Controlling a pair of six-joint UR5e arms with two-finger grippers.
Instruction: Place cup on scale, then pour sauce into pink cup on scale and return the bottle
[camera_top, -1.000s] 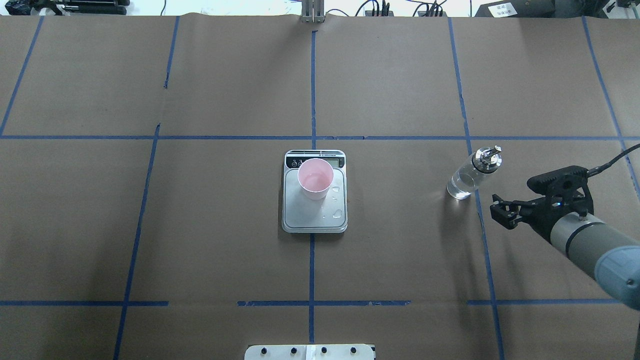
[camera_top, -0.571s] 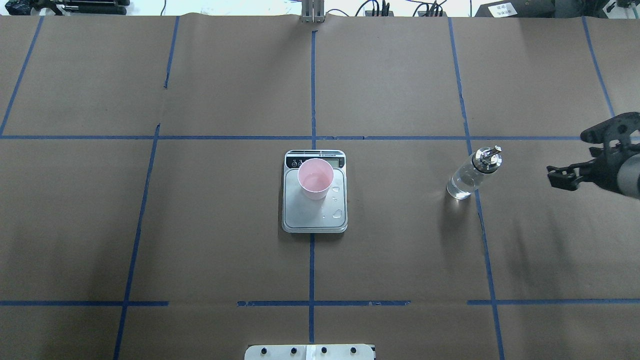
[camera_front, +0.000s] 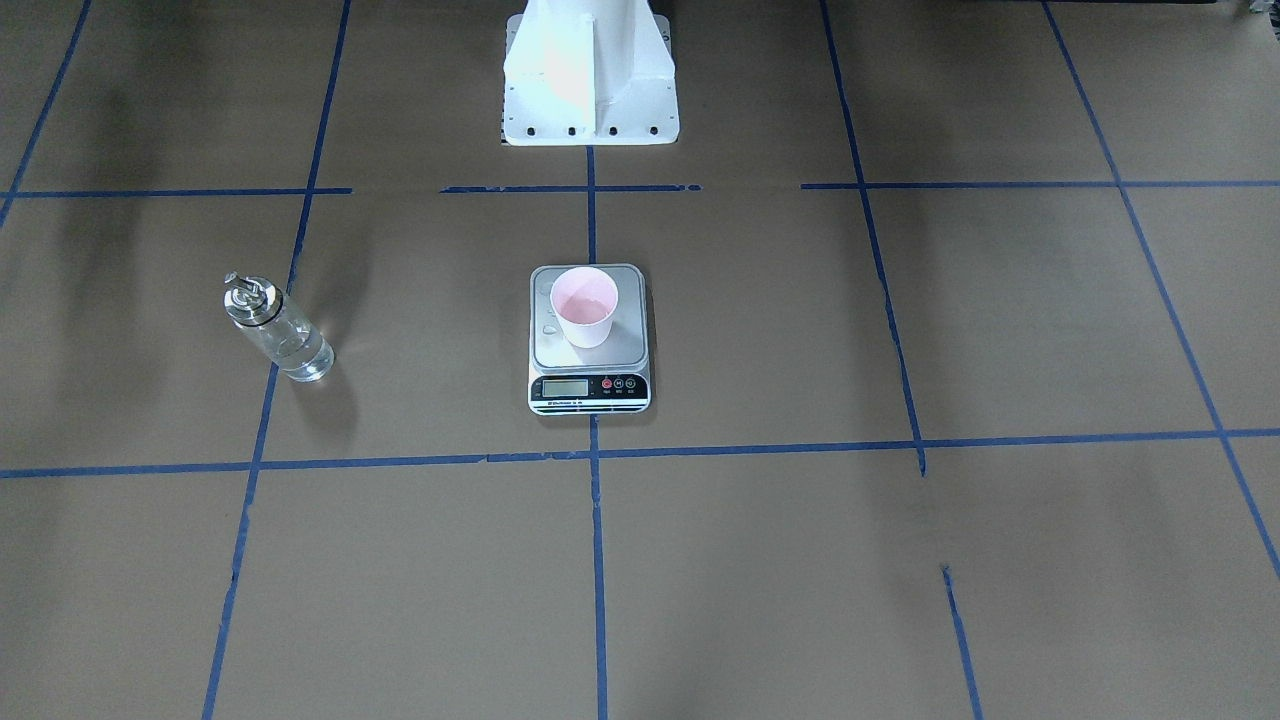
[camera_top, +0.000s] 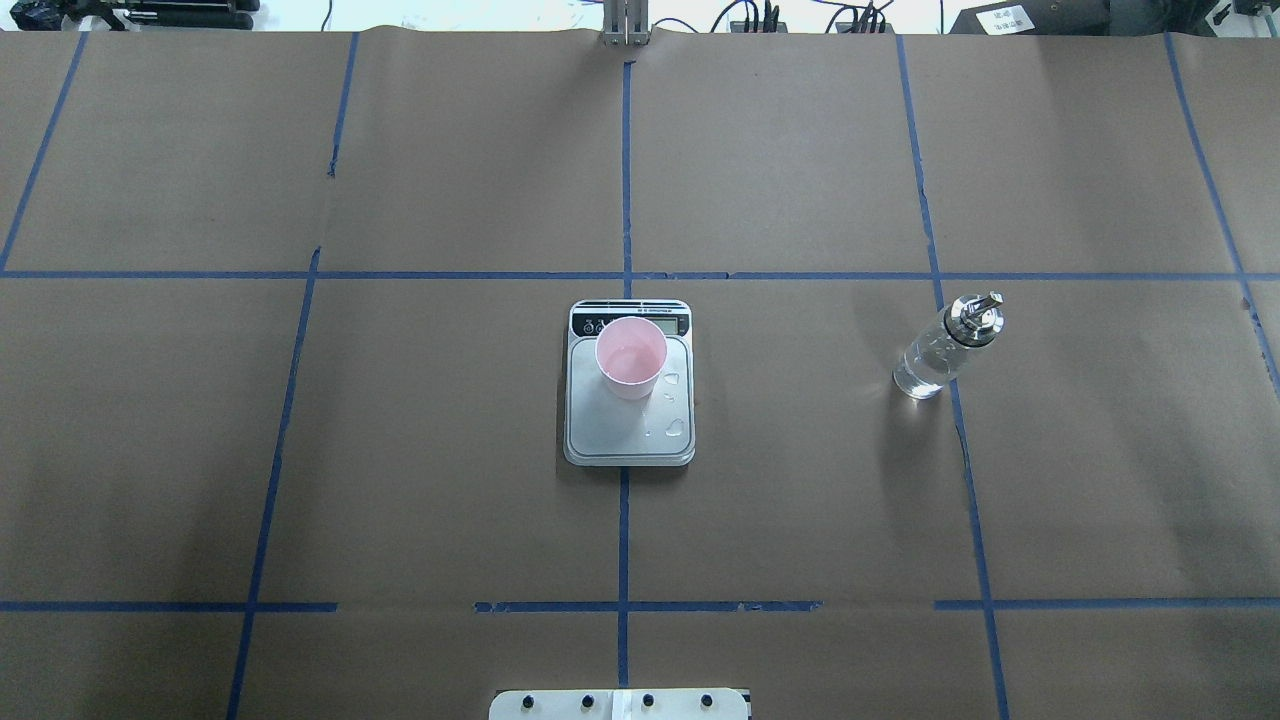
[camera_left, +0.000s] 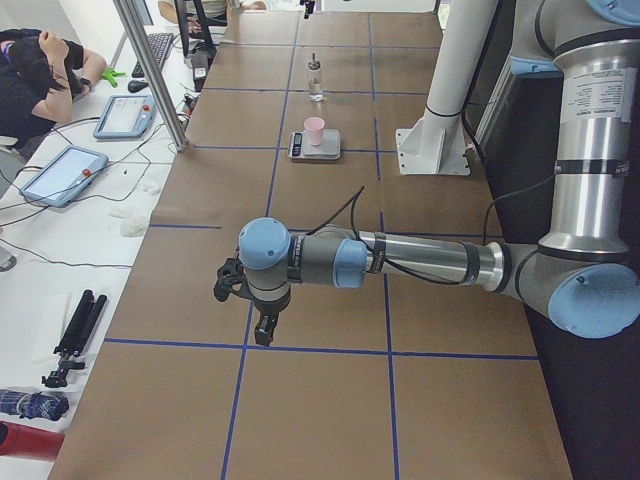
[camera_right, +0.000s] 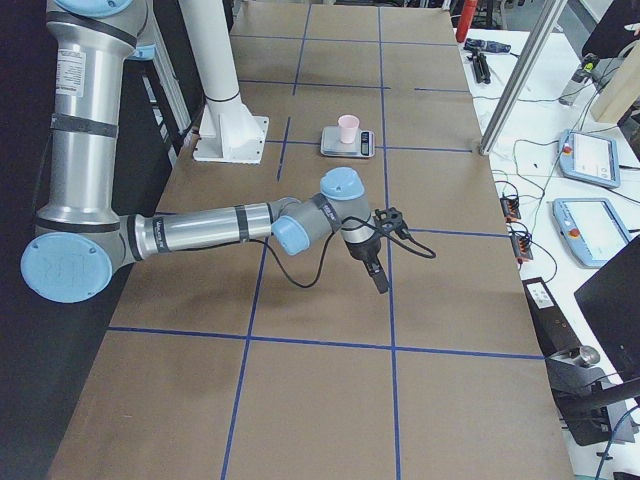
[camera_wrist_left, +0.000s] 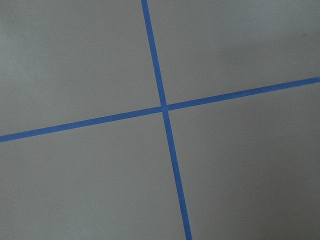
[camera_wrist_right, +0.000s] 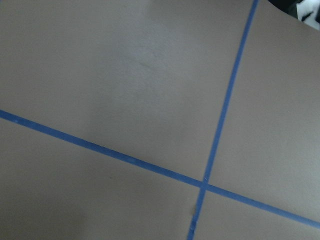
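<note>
On your far left, the left gripper (camera_left: 262, 330) hangs over the bare table (camera_top: 800, 500), well apart from the work. Only a side view shows it, so you cannot tell whether its fingers are spread or pressed together. At the centre, the scale (camera_top: 628, 430) lies flat with the cup (camera_top: 631, 355) upright on the half of its plate nearer the display, which is where the pour needs it. The cup's pink inside has a faint shine, and I read that as a shallow layer of clear liquid. A few drops (camera_top: 679, 428) sit on the plate just beside the cup, so some likely missed. Further right, the bottle (camera_top: 940, 350) stands upright on the table, free of any grip and well apart from the scale. There is sauce (camera_top: 925, 368) in its lower part, so it looks returned. On the far right, the right gripper (camera_right: 380, 280) points down over bare table, and you cannot tell its fingers' state either.
</note>
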